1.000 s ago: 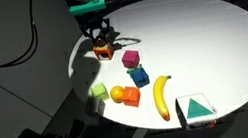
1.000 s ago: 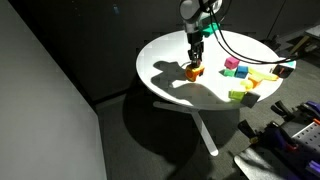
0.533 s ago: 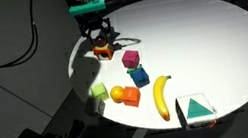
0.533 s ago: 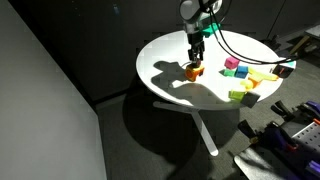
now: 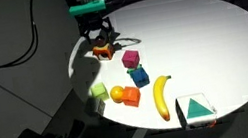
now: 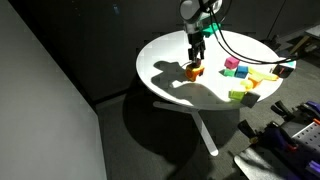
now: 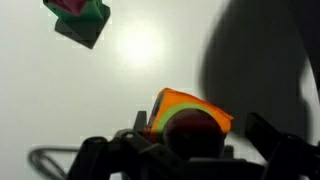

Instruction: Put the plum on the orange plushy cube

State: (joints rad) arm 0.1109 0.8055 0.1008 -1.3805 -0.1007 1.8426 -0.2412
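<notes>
- In the wrist view the claw (image 7: pixel 185 148) is seen released and spread wide, with one finger (image 7: pixel 97 152) at the left of the picture and the other at the right. Nothing is gripped.
- The plum (image 7: pixel 196 132) is seen between the fingers, resting on top of the plushy cube (image 7: pixel 186 103). No finger is seen to touch the plum.
- In an exterior view the claw (image 5: pixel 100 38) is held upright directly over the plushy cube (image 5: pixel 104 52), with its tips down near the cube's top.
- The plushy cube is set on the round white worktop (image 5: pixel 200 36), close to its edge. The same is shown from another side, with the claw (image 6: pixel 196 58) above the plushy cube (image 6: pixel 193 71).
- The plum can just be made out in either exterior view.
- A magenta cube (image 5: pixel 130 58) is placed near the plushy cube, and a blue cube (image 5: pixel 139 74) just beyond it.
- Further along the worktop a banana (image 5: pixel 162 95), a yellow-orange ball (image 5: pixel 117 93) and an orange block (image 5: pixel 129 98) are laid, well apart from the claw.
- A magenta cube on a green block (image 7: pixel 80 18) is seen at the upper left of the wrist view, apart from the plushy cube.
</notes>
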